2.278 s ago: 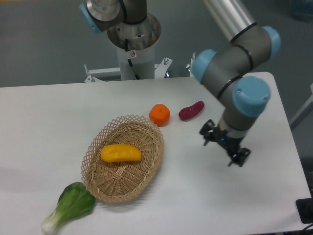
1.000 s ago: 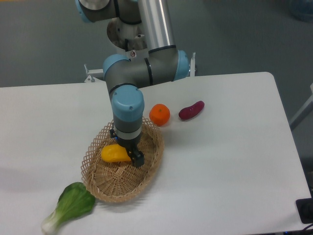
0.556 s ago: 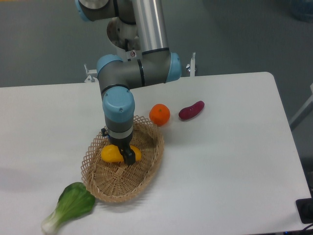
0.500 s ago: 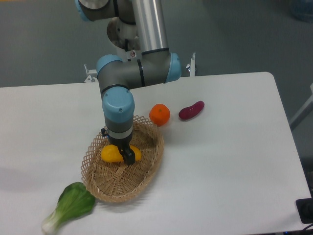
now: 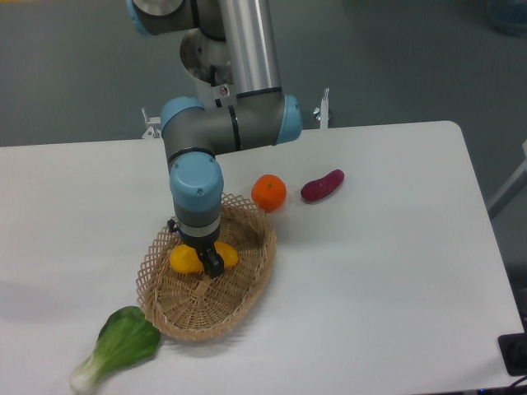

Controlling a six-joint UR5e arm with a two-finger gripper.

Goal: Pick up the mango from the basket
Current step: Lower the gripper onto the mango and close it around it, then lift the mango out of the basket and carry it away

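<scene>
The yellow-orange mango (image 5: 184, 260) lies in the light wicker basket (image 5: 247, 284) at the table's centre-left. My gripper (image 5: 204, 257) points straight down into the basket and straddles the mango's middle. Its near dark finger (image 5: 215, 265) shows in front of the fruit, while the far finger is hidden behind the wrist. The jaws stand open around the mango, whose two ends stick out on either side. The mango rests on the basket floor.
A round orange tangerine (image 5: 268, 192) sits just beyond the basket's far rim, with a purple sweet potato (image 5: 322, 185) to its right. A green bok choy (image 5: 119, 346) lies by the basket's near left end. The arm's base column (image 5: 224, 66) stands at the back.
The arm swung from the right side of the table over to the basket, then lowered slightly onto the mango. The mango and basket have stayed in place.
</scene>
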